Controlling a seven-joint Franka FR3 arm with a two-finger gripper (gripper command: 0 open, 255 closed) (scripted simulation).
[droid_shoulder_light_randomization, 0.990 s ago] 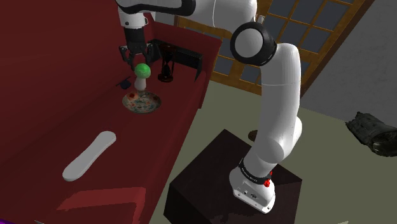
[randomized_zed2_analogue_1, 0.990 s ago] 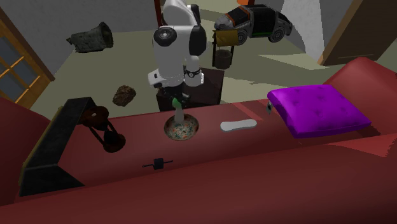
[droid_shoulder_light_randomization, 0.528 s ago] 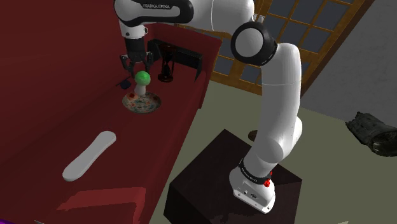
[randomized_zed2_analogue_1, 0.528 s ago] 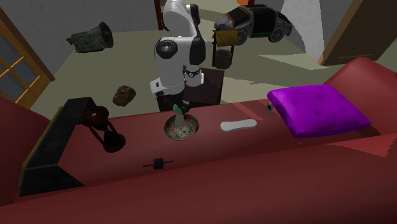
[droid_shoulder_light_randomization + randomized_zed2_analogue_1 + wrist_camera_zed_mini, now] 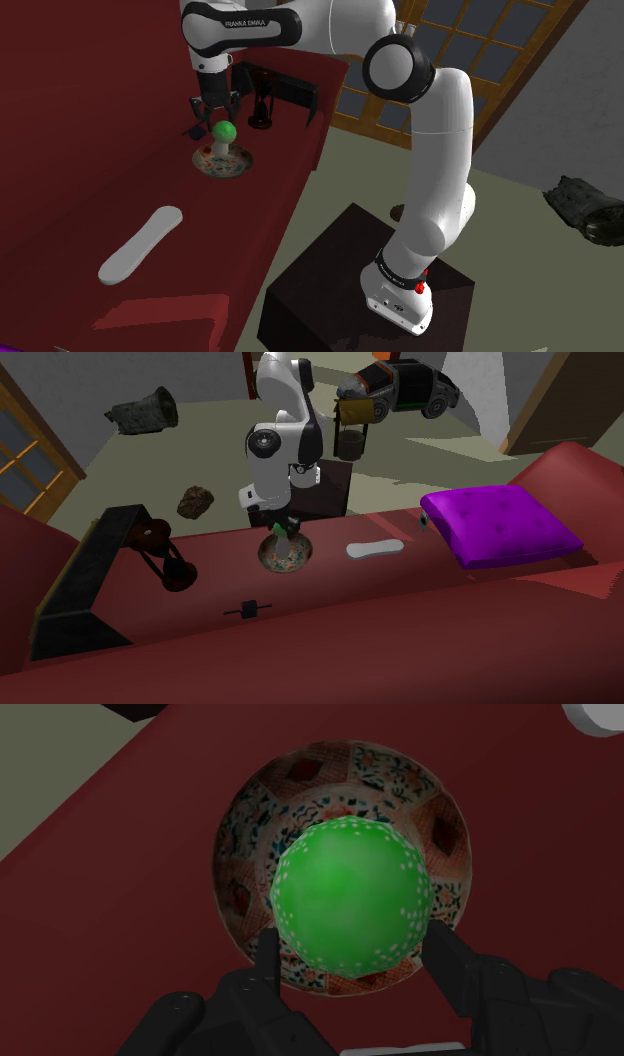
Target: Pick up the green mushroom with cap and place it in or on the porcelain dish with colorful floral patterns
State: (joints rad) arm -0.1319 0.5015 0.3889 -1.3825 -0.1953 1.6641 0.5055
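Note:
The green mushroom has a white-speckled round cap and a pale stem. It stands upright with its foot in the middle of the floral dish, whose patterned rim rings the cap. My black gripper hangs straight above it, with a finger pressed to each side of the cap. In the second exterior view the gripper sits just over the dish, and a bit of the green mushroom shows below it.
The dish rests on a dark red surface near its edge. Behind it stand a black frame and a small black piece. A white elongated object lies nearer. A purple cushion lies farther off.
The gripper has come down with the mushroom over the dish, and the stem now reaches the dish's middle.

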